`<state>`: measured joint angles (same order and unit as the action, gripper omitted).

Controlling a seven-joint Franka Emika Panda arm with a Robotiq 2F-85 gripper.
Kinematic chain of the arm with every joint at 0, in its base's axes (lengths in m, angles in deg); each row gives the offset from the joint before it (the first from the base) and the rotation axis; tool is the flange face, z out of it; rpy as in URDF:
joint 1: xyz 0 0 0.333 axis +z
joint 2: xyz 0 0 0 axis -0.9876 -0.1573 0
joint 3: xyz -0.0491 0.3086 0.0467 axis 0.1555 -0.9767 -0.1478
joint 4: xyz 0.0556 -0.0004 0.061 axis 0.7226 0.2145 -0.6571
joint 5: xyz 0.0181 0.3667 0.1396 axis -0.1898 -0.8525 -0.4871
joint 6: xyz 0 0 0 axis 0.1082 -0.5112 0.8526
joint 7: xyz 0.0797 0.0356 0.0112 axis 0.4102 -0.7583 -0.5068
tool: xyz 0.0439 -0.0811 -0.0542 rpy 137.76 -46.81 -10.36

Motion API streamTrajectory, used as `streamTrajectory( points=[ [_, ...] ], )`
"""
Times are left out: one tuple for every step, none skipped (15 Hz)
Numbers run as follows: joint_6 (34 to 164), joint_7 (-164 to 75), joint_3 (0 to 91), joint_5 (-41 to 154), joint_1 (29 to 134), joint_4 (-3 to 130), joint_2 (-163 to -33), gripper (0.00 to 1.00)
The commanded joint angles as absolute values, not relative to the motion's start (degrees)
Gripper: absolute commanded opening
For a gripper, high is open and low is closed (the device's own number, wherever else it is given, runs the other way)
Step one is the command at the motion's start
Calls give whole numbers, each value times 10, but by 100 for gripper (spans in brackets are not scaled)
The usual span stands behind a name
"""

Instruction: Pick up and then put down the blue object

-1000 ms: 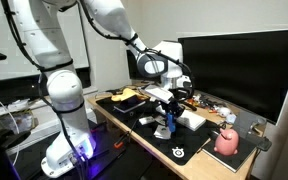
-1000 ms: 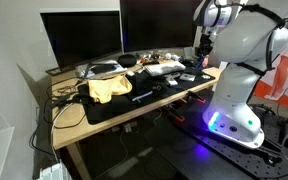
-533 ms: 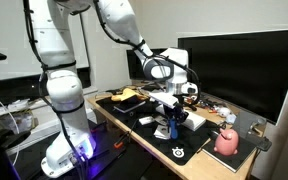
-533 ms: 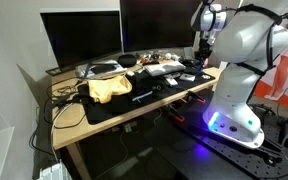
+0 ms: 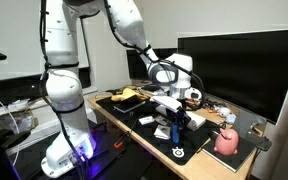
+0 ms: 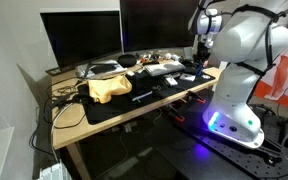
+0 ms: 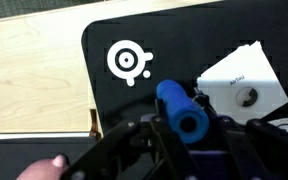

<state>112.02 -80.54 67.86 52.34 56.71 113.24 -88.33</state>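
The blue object (image 7: 181, 108) is a short bright-blue cylinder that sits between the fingers of my gripper (image 7: 187, 128) in the wrist view, its round end facing the camera. The fingers press on both of its sides. In an exterior view my gripper (image 5: 175, 114) points down over the black desk mat (image 5: 154, 128), with the blue object (image 5: 178, 124) in it just above the mat. In an exterior view my gripper (image 6: 199, 57) is at the desk's right end, and the blue object shows as a small blue shape there.
A white box (image 7: 242, 88) lies on the mat beside the gripper, and a white ring logo (image 7: 127, 60) is printed on the mat. A pink rounded object (image 5: 227, 141), a large monitor (image 5: 234, 65), a yellow cloth (image 6: 109, 88) and desk clutter are nearby.
The arm's upper links have swung right in an exterior view, and the gripper with the blue object has moved down toward the mat.
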Motion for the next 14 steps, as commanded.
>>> streamTrajectory(
  points=[
    [1121, -823, 658, 506, 547, 1118, -900, 9],
    [1121, -822, 656, 508, 544, 1116, -902, 9],
    [1121, -822, 653, 508, 542, 1115, -904, 9],
    [1122, -822, 650, 508, 540, 1115, -907, 9],
    [1121, -821, 648, 509, 538, 1114, -907, 9],
    [1121, -820, 647, 510, 537, 1113, -908, 9],
    [1121, -820, 646, 510, 536, 1112, -910, 9],
    [1121, -819, 645, 512, 536, 1111, -911, 9],
    [1120, -820, 644, 511, 535, 1110, -912, 9],
    [1120, -822, 643, 509, 533, 1109, -915, 9],
    [1119, -823, 642, 507, 532, 1107, -917, 9],
    [1118, -825, 640, 506, 529, 1106, -918, 9],
    [1118, -827, 638, 503, 527, 1104, -920, 9],
    [1117, -828, 636, 502, 525, 1103, -921, 9]
  ],
)
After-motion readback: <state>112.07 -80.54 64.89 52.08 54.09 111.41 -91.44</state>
